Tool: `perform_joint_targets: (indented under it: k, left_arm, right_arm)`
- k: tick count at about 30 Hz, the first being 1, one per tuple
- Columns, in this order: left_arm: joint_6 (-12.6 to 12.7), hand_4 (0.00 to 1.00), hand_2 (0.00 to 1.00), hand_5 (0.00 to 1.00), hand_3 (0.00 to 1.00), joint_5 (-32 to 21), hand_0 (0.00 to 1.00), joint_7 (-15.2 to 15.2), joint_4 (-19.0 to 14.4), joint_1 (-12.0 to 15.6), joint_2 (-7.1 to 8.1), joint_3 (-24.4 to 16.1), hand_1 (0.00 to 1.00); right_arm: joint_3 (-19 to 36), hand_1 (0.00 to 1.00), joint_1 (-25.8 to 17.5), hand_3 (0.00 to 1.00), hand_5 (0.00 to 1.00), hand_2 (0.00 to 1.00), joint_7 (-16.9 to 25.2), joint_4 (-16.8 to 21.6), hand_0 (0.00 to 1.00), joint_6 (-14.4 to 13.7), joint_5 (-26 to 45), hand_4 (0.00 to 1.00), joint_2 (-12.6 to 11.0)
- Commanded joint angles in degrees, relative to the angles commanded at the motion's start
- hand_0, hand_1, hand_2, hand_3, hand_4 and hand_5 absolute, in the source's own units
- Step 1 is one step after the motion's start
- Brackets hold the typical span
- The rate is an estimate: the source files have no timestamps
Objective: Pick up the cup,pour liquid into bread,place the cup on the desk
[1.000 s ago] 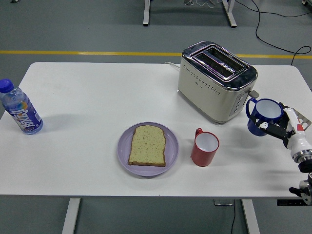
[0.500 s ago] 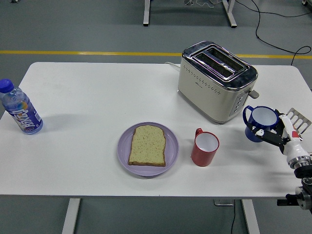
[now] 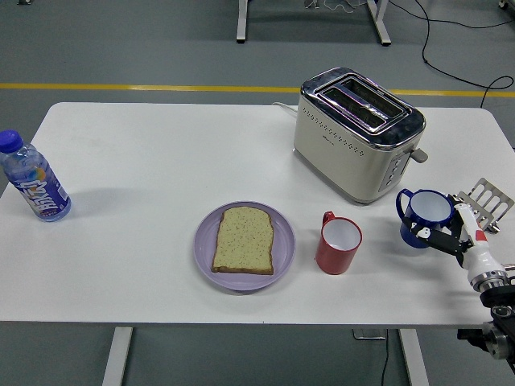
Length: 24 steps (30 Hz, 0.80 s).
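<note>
Head view: right hand (image 3: 451, 237) clamped around blue cup (image 3: 426, 217) near toaster (image 3: 356, 133). Risk: a loose grip lets the cup tip, spilling short of the bread (image 3: 244, 239).

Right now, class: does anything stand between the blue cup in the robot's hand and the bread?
Yes. The red cup stands on the table between the blue cup, held by the right hand, and the bread.
</note>
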Motion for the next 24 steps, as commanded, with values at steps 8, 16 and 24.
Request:
perform_joint_targets:
  k: [8,16,24]
  left_arm:
    - [0.0,0.396,0.773,0.998,0.611,0.2,0.69,0.0,0.0,0.0,-0.01,-0.1,0.756]
    - [0.0,0.396,0.773,0.998,0.611,0.2,0.69,0.1,0.0,-0.1,-0.01,-0.1,0.756]
    - [0.0,0.396,0.773,0.998,0.611,0.2,0.69,0.1,0.0,-0.2,0.03,-0.1,0.756]
  right_arm:
    - [-1.4,0.413,-0.5,0.536,0.002,0.531,0.5,-0.2,0.483,-0.1,0.0,0.591,0.0]
    - [-2.0,0.415,-0.9,0.537,0.002,0.532,0.8,-0.7,0.488,-0.2,0.2,0.584,0.2]
    - [-2.4,0.417,-1.4,0.536,0.002,0.533,1.2,-0.8,0.493,-0.4,0.2,0.58,0.4]
